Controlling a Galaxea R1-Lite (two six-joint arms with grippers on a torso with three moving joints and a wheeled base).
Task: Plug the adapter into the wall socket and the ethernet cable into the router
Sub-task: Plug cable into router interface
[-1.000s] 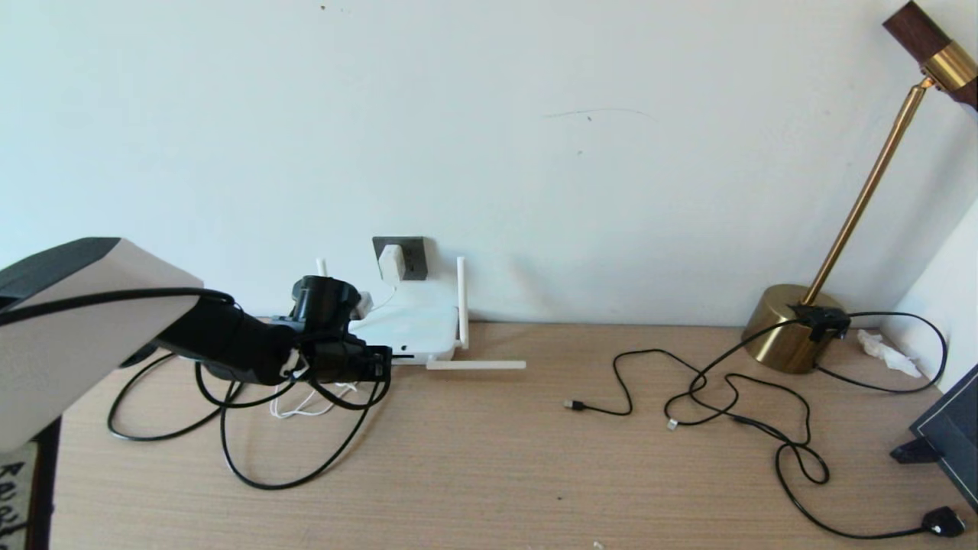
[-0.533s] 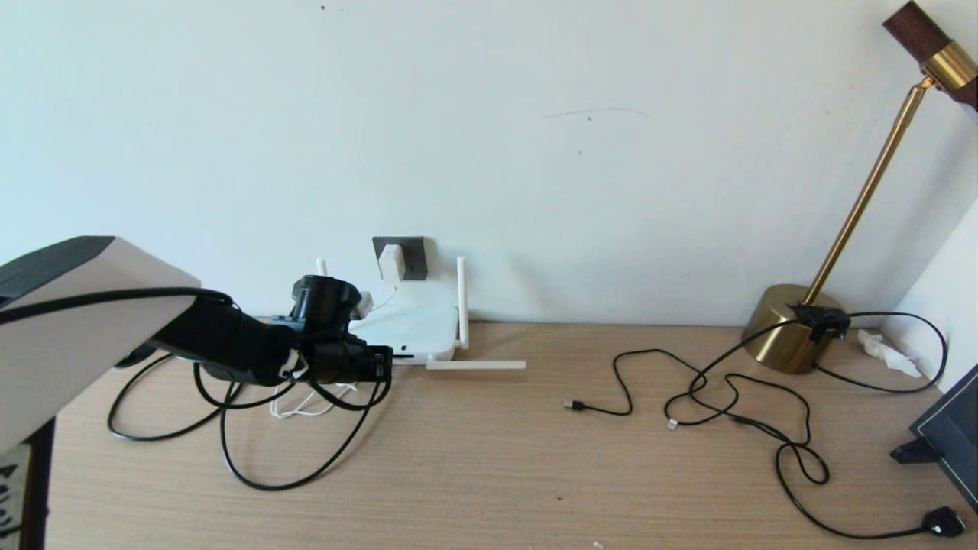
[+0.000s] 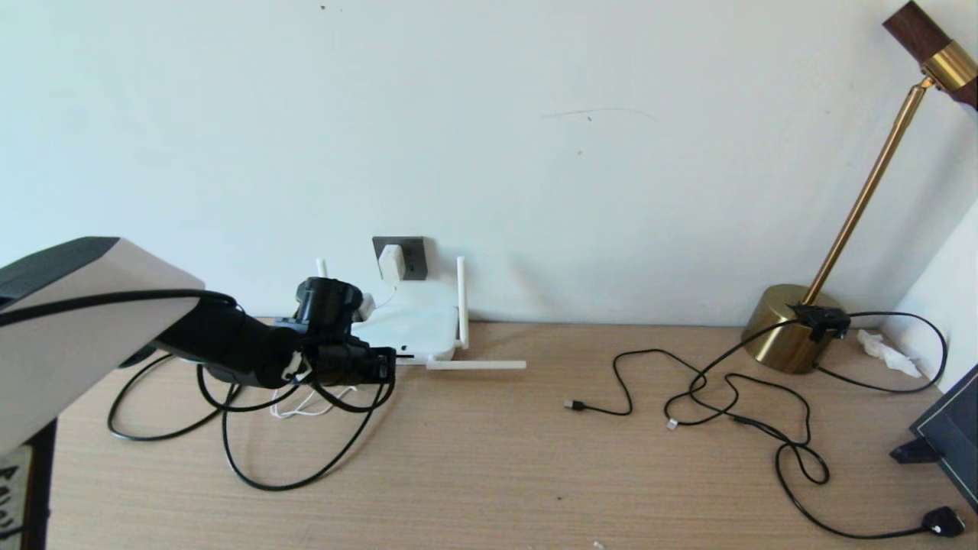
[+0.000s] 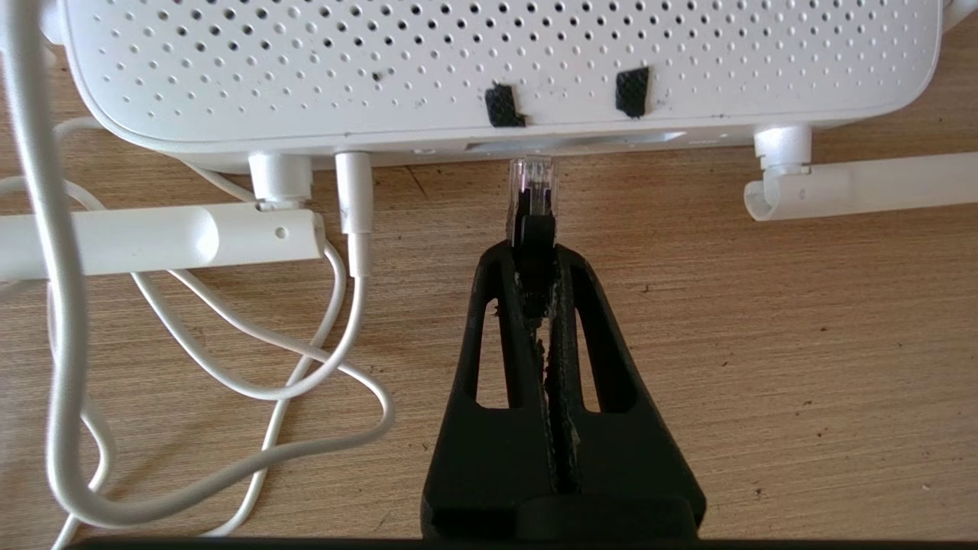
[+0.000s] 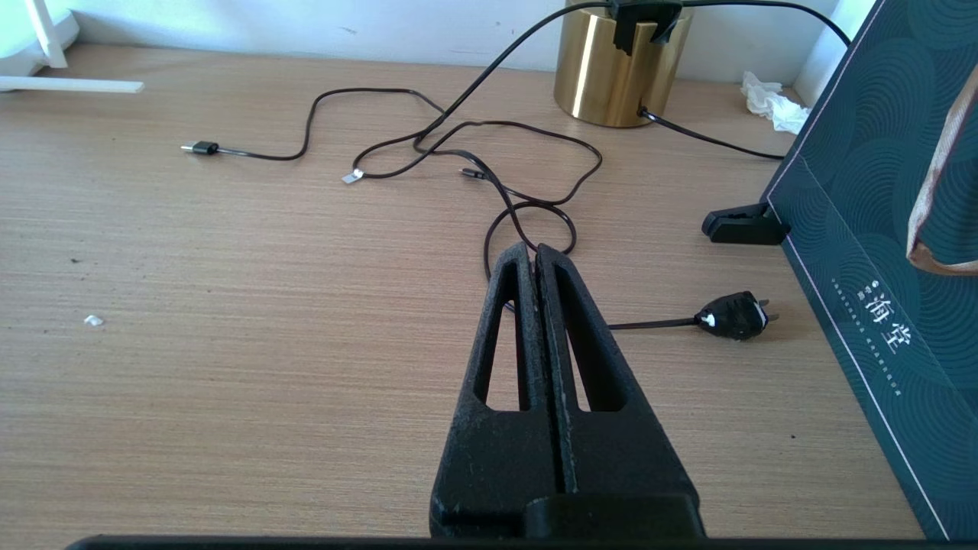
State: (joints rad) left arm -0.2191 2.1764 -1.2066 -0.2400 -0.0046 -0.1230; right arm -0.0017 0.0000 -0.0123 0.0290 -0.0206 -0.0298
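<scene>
Left claw (image 4: 535, 252) pinches one ethernet cable (image 4: 532, 191) at one router (image 4: 489, 69); right claw (image 5: 535, 260) pressed together.

Adapter (image 3: 390, 262) in wall socket (image 3: 413, 256) behind router (image 3: 405, 325)

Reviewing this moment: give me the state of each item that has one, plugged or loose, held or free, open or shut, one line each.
adapter: plugged into the wall socket.
ethernet cable: held, clear connector just short of the router, not yet in.
left gripper: shut on the ethernet cable.
right gripper: shut, empty, above the table.
black power plug: loose on the table.
</scene>
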